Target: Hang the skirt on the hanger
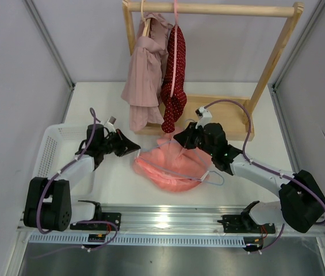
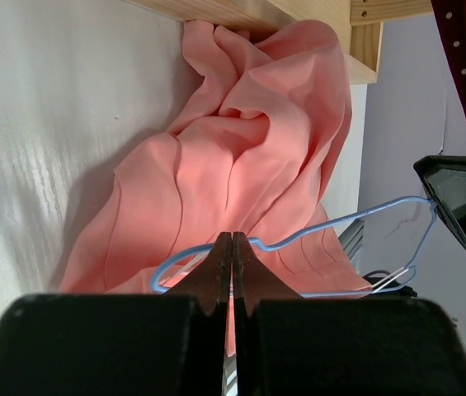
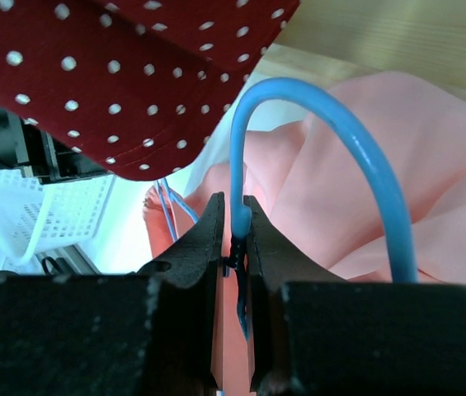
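The salmon skirt (image 1: pixel 171 167) lies crumpled on the table in front of the rack, with the light-blue hanger (image 1: pixel 217 178) threaded through it. My right gripper (image 1: pixel 179 138) is at the skirt's far edge, shut on the stem of the hanger's hook (image 3: pixel 364 157); the blue wire sits between its jaws (image 3: pixel 239 221). At the skirt's left edge my left gripper (image 1: pixel 134 149) is shut. In the left wrist view its tips (image 2: pixel 233 239) meet right at the hanger wire (image 2: pixel 356 216) over the skirt (image 2: pixel 249 148). I cannot tell whether any cloth is pinched.
A wooden rack (image 1: pixel 208 8) stands behind, its base (image 1: pixel 225 109) just beyond the skirt. A mauve striped garment (image 1: pixel 148 75) and a dark red dotted one (image 1: pixel 175 75) hang from it, the dotted hem low over my right gripper (image 3: pixel 134 66). A white basket (image 1: pixel 50 144) sits at the left.
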### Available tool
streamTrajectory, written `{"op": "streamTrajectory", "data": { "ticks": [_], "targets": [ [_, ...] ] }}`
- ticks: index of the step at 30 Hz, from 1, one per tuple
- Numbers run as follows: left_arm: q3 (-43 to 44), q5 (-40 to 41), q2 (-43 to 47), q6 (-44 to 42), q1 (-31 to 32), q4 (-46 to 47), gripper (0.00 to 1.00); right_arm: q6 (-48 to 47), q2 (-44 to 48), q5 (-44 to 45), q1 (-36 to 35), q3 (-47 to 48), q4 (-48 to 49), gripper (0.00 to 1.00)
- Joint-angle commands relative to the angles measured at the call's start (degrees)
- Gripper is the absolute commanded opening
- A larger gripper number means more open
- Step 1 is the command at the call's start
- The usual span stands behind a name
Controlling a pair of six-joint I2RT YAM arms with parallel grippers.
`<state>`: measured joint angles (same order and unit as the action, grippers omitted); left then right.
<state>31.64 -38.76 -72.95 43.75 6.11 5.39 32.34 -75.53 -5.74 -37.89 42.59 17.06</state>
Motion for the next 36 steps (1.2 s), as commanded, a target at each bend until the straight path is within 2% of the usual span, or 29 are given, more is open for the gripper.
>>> {"op": "streamTrajectory", "data": {
  "ticks": [1,8,19,22,26,27,30,31,36],
  "targets": [
    [1.58,-0.61,2.98,-1.73,0.74,-0.37,0.00,-2.45,1.43,5.65,-1.75,2.15,1.48,0.00],
    [1.67,0.44,3.86,-0.77,4.08,0.06,0.00,-1.49,-0.58,4.25,-2.98,0.83,6.66,0.00],
    [1.50,0.01,8.52,-2.43,5.23,-3.10,0.00,2.90,-0.59,4.24,-5.53,-8.13,25.29,0.00],
    [2.64,-0.09,10.45,-4.37,5.58,-5.99,0.00,3.52,0.11,4.59,-6.06,-10.24,28.46,0.00],
    [5.36,1.41,15.10,-8.41,5.76,-14.41,0.00,3.52,3.88,5.38,-6.58,-12.79,30.84,0.00],
    [6.50,1.84,16.07,-10.24,5.76,-15.57,0.01,3.35,5.03,5.56,-6.67,-12.97,30.49,0.00],
    [8.95,2.20,19.32,-13.67,6.11,-19.43,0.14,1.85,9.25,5.65,-6.94,-13.41,29.52,0.00],
    [9.49,2.03,19.94,-14.73,6.28,-20.41,0.22,1.24,11.17,5.65,-7.11,-13.76,29.44,0.00],
    [15.64,0.97,23.80,-21.75,7.86,-25.60,0.36,-0.17,14.70,4.07,-7.02,-13.67,28.29,0.00]
  ]
}}
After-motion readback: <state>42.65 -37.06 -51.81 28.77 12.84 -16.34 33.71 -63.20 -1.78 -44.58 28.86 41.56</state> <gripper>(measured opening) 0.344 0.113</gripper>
